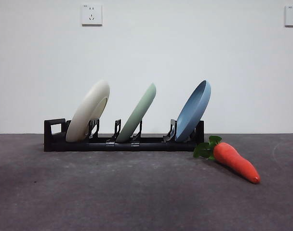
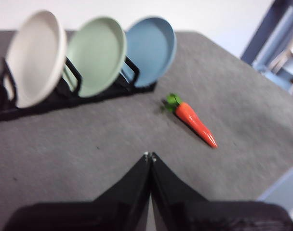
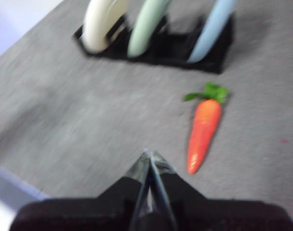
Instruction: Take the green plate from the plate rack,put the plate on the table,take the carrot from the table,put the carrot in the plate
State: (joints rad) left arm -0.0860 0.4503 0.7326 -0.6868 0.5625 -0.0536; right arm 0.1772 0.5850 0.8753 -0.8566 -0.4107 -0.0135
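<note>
The green plate (image 1: 138, 113) stands tilted in the middle slot of the black plate rack (image 1: 88, 143), between a cream-white plate (image 1: 87, 111) and a blue plate (image 1: 193, 110). It also shows in the left wrist view (image 2: 96, 56) and the right wrist view (image 3: 147, 25). The orange carrot (image 1: 235, 161) lies on the dark grey table (image 1: 113, 192) to the right of the rack, leaves toward the rack; it also shows in the wrist views (image 2: 194, 119) (image 3: 203, 129). My left gripper (image 2: 150, 156) is shut and empty, well short of the rack. My right gripper (image 3: 148, 153) is shut and empty, high above the table.
Two wall sockets (image 1: 91, 14) sit high on the white wall behind. The table's edge (image 3: 21, 185) shows near the right gripper. Blue furniture (image 2: 276, 43) stands beyond the table in the left wrist view.
</note>
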